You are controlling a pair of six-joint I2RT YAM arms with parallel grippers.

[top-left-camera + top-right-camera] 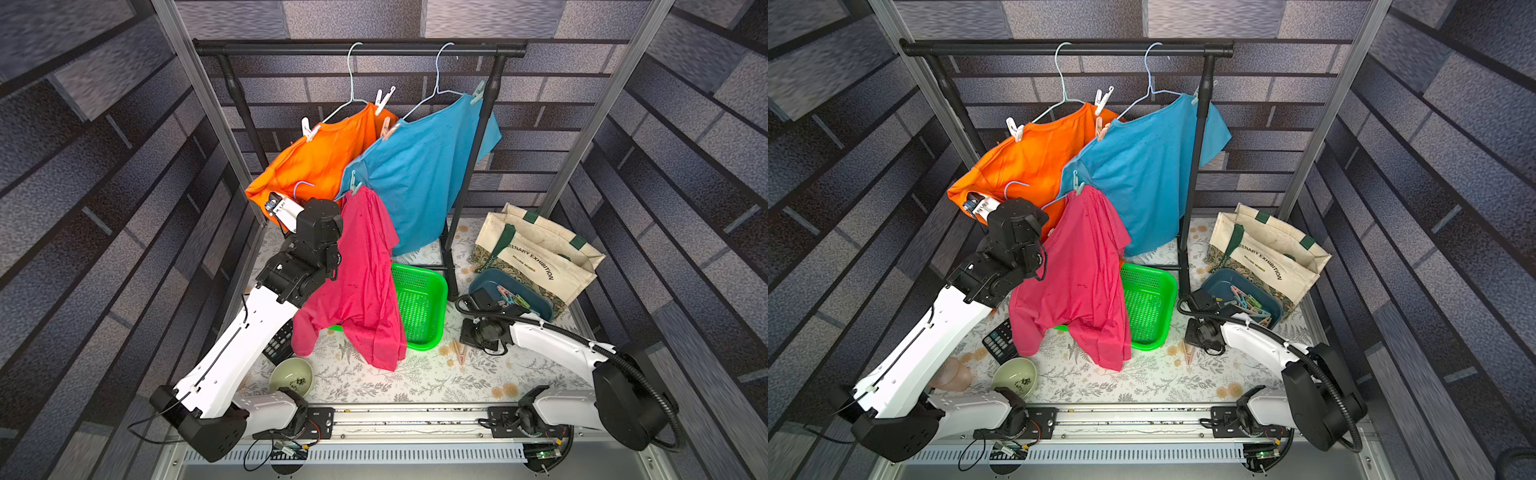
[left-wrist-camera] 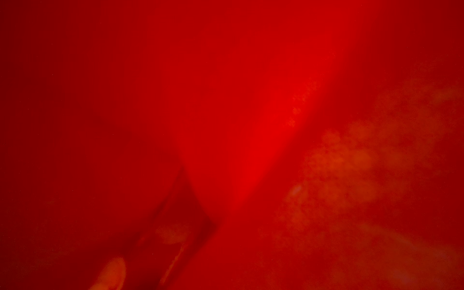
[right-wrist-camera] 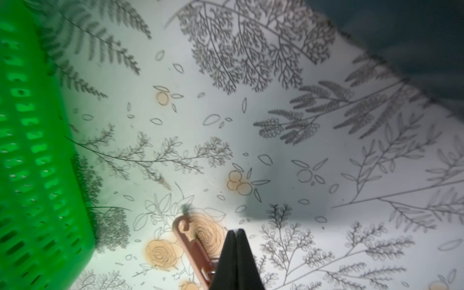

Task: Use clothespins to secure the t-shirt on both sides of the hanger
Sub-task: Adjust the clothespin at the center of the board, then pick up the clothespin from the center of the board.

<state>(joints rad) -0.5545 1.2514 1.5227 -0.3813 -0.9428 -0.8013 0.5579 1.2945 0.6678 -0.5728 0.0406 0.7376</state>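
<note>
A pink t-shirt (image 1: 361,282) (image 1: 1079,274) hangs on a pale blue wire hanger, whose hook (image 1: 302,187) shows beside my raised left wrist (image 1: 318,224). One mint clothespin (image 1: 354,185) (image 1: 1076,185) sits on the shirt's far shoulder. Pink cloth (image 2: 226,100) fills the left wrist view, and it hides the left gripper there. My right gripper (image 3: 236,231) is shut and empty, low over the table. A peach clothespin (image 3: 193,248) (image 1: 460,352) lies flat beside it. More clothespins (image 1: 513,297) (image 1: 1250,305) lie in a dark blue tray (image 1: 1221,282).
An orange shirt (image 1: 320,158) and a blue shirt (image 1: 424,166) hang pinned on hangers from the black rail (image 1: 357,49). A green basket (image 1: 419,307) (image 3: 37,150) stands mid-table and a tote bag (image 1: 536,249) at the right. A bowl (image 1: 291,376) and a calculator (image 1: 998,340) lie front left.
</note>
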